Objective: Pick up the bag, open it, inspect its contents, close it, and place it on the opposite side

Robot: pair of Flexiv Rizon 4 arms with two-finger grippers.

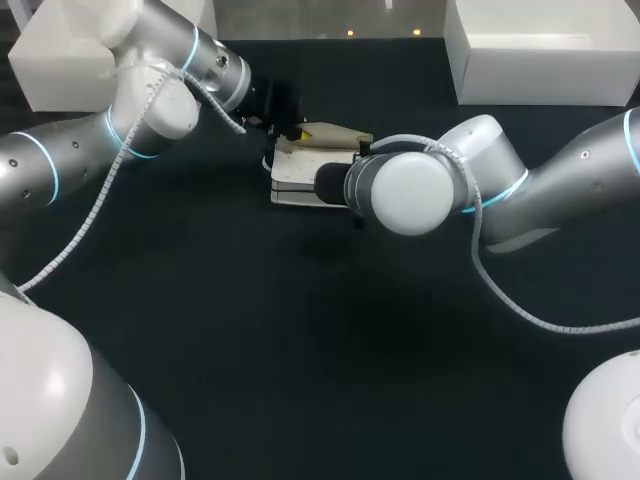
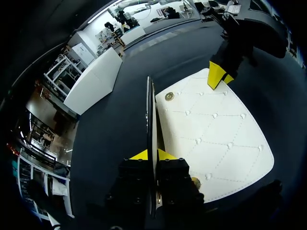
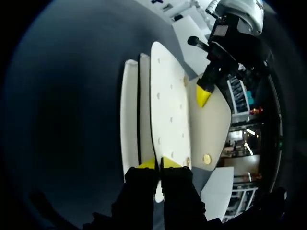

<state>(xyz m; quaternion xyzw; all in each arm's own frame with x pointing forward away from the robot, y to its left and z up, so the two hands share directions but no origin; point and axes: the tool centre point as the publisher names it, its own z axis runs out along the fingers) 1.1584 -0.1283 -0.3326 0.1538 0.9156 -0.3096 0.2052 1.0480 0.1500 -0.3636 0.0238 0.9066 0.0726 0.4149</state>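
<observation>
Head view, bag position: The bag (image 1: 300, 185) is located over the far middle of the dark table (image 1: 300, 350), between the two arms. Whether it rests on the surface or is raised cannot be told.
Head view, left gripper: The left gripper (image 1: 298, 128) is set at the bag's far edge. Its opening cannot be read from above.
Head view, right arm: The right arm (image 1: 400, 190) is laid over the bag's right end, so its fingers are hidden.
Left wrist view, grasp: The flap (image 2: 149, 115) is seen edge-on and is pinched between both yellow tips, set narrow.
Left wrist view, purpose: The flap is judged to be held clear of the quilted front wall (image 2: 211, 139), so that the snap stud (image 2: 169, 96) is bare and the mouth is exposed.
Left wrist view, right gripper: The right gripper (image 2: 218, 75) is placed at the wall's opposite edge.
Right wrist view, grasp: The quilted front wall is clamped between narrow tips. The other layers are seen beside it, with a dark gap between.
Right wrist view, purpose: A counter-hold is judged to be intended, so that the body is not dragged along with the flap.
Task stage: Opening is judged to be in hand. Inspection, closing and transfer are not yet done.
</observation>
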